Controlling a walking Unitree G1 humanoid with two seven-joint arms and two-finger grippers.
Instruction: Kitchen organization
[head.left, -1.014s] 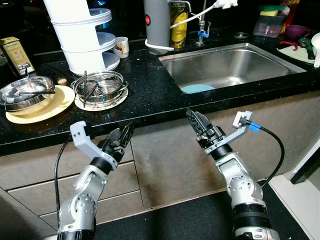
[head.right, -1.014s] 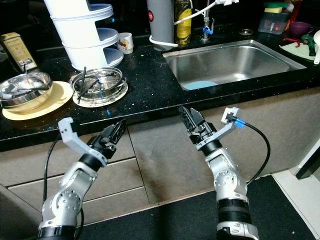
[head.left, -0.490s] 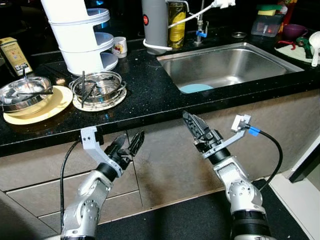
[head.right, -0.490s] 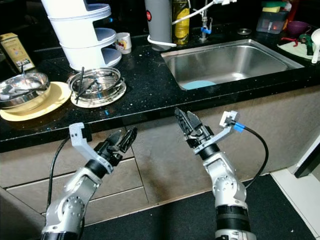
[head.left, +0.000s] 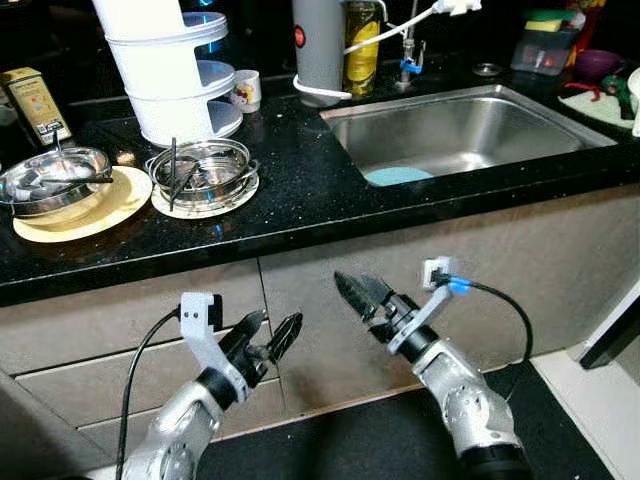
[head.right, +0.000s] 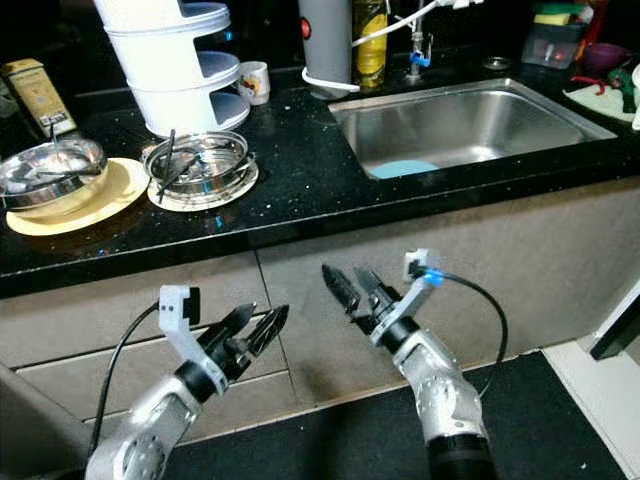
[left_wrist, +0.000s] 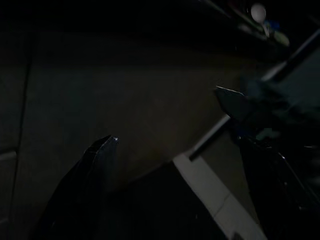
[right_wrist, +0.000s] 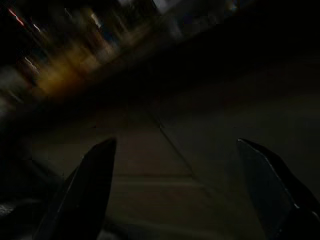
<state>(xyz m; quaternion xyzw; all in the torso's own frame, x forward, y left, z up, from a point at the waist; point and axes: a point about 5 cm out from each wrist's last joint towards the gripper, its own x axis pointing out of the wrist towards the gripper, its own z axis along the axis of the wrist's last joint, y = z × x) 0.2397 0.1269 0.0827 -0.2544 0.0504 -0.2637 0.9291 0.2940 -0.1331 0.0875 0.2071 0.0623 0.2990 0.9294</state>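
Grippers – left gripper (head.left: 270, 338) and right gripper (head.left: 360, 296) both spread, empty, below countertop (head.left: 300, 190), two steel bowls (head.left: 205, 168) on plates.

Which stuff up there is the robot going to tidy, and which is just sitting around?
Likely to tidy: steel bowl on yellow plate; steel dish with utensils; small cup.

Just there: sink, white stacked tiers, grey canister.

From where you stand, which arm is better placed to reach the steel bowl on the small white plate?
Probably left: the left end effector hangs open below the counter edge, nearer under the steel bowl; the right end effector hangs toward the sink.
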